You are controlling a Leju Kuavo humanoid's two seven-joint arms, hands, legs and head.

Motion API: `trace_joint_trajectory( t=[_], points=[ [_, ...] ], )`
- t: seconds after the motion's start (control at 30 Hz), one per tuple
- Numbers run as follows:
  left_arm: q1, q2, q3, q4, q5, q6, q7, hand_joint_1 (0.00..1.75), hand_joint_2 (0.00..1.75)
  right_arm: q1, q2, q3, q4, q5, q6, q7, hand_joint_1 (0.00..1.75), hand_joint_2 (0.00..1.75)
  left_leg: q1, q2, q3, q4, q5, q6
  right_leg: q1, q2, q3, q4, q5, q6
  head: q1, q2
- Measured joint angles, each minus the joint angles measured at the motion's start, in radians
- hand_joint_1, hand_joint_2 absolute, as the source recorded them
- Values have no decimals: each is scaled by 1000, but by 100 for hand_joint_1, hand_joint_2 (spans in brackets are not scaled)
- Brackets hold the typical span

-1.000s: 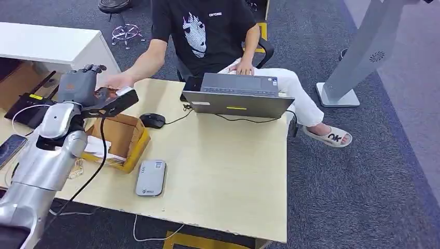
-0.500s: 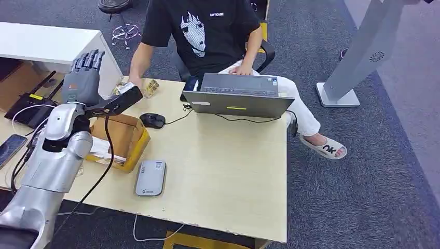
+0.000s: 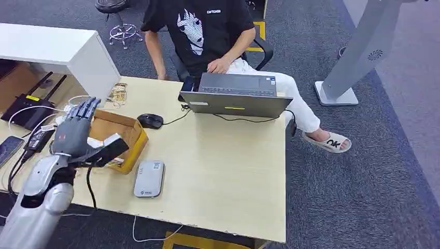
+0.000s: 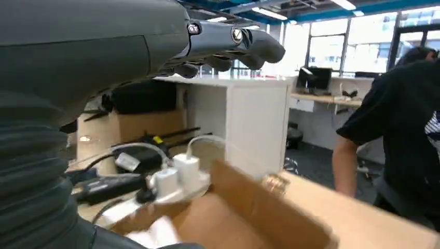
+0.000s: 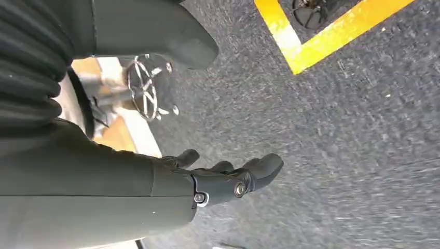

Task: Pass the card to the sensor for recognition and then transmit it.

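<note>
Two hands are on record, both empty with fingers spread: the left hand [image 3: 75,130] hovers over the cardboard box [image 3: 120,136] at the desk's [image 3: 223,176] edge; the right hand [image 5: 228,179] hangs over grey carpet. No card can be made out; its whereabouts cannot be told. The grey card reader [image 3: 149,178] lies just beside the box, unattended. Judged: the handover appears complete, or another cycle is about to begin. The left wrist view adds white plugs [image 4: 176,174] beyond the box; the head view supplies the laptop [image 3: 236,96] and seated person [image 3: 207,31].
</note>
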Motion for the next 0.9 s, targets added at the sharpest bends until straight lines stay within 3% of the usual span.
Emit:
trace_joint_trajectory(
  t=[0.1, 0.27, 0.5, 0.9],
  points=[
    [152, 7, 49, -104, 5, 2, -12, 0, 175, 3, 1, -23, 2, 0, 0, -26, 0, 175, 0, -2, -1, 0, 0, 0, 0, -2, 0, 0, -1, 1, 0, 0],
    [268, 8, 100, -208, 3, 1, -18, 0, 175, 1, 1, -37, 7, 0, 0, -42, 0, 175, 0, -4, -1, 0, 0, 1, 0, -5, 1, 0, -1, 1, 0, 0],
    [344, 8, 128, -300, 2, 2, -36, 0, 175, 2, 1, -53, 21, 0, 0, -35, 0, 175, 0, -4, 0, 0, 2, 1, 0, -6, 2, 0, 0, 0, 0, 0],
    [383, 8, 144, -349, 1, 2, -37, 0, 175, 2, 1, -69, 28, 0, 0, -25, 0, 175, 0, -5, -1, 0, 2, 1, 0, -7, 2, 0, 0, 0, 0, 0]
  ],
)
